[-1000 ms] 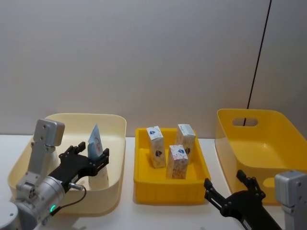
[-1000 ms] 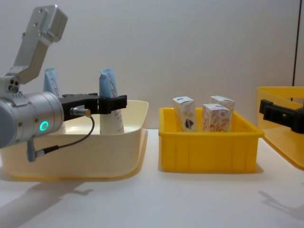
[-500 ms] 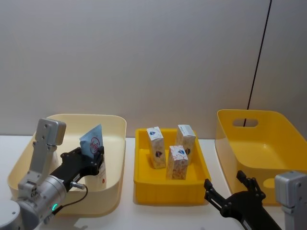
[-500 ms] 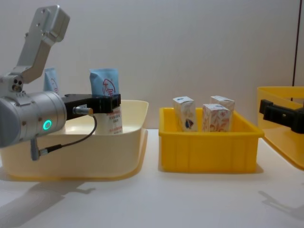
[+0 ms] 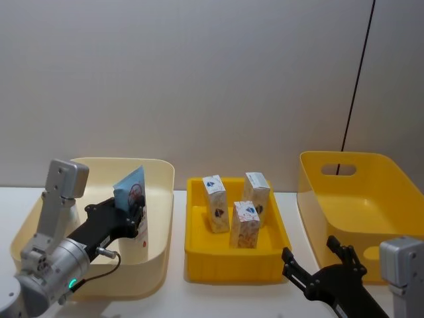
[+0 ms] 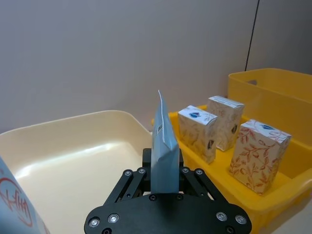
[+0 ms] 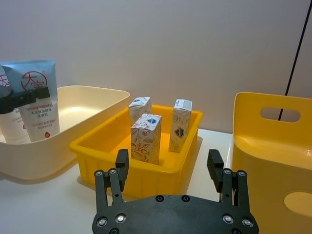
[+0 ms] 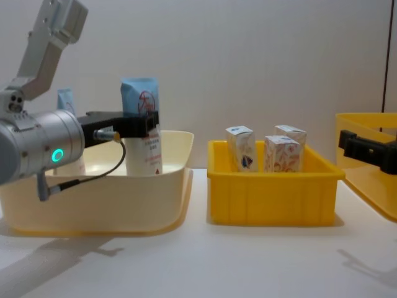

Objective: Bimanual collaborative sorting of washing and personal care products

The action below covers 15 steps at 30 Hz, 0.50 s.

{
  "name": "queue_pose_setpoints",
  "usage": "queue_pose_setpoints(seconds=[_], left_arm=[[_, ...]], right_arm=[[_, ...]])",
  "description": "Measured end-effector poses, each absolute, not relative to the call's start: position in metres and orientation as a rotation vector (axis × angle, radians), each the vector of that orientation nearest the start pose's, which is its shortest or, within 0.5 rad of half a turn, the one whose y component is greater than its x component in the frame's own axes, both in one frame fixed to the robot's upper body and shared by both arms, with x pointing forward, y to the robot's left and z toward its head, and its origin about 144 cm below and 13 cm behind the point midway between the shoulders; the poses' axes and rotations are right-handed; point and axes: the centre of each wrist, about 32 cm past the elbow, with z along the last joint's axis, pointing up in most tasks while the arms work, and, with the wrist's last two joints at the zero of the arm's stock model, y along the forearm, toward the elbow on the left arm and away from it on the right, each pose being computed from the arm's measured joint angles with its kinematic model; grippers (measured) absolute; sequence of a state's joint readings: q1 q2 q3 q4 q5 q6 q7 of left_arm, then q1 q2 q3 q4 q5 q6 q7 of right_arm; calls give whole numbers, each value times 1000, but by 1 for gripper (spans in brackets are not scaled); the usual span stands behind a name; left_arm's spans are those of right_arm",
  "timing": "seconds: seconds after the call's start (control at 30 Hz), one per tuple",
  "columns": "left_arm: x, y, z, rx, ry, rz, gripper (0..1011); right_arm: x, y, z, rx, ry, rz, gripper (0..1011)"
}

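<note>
So the left gripper (image 8: 144,123) is pinching a tube (image 8: 140,96) around its middle. Its fingers are clamped snug on it, and it's holding the tube upright, crimped end up, in the right half of the cream tub (image 8: 93,198). Looks to me like it's dropping the tube off there, but I can't tell if the cap is touching the tub floor. A second tube (image 8: 66,102) is standing further left in the same tub.

Next move, I'm guessing: ease up, keep hold gently, and lift out of the tub without tipping that soft, squishy plastic thing.

Three cartons (image 5: 244,224) (thin printed cardboard, boxy) are sitting upright in the glossy yellow crate (image 5: 232,265) in the middle. The right gripper (image 7: 168,163) is hanging at near right with its fingers spread wide, gripping nothing.
</note>
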<state>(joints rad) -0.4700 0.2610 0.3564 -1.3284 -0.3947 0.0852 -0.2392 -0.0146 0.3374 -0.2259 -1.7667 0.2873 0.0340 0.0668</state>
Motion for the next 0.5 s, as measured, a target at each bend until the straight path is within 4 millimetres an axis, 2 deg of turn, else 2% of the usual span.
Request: queue_pose_setpoints(seconds=[0.5], left_arm=[[575, 225, 1252, -138, -104, 898, 227]], right_arm=[[443, -237, 1189, 26, -75, -1229, 1001]])
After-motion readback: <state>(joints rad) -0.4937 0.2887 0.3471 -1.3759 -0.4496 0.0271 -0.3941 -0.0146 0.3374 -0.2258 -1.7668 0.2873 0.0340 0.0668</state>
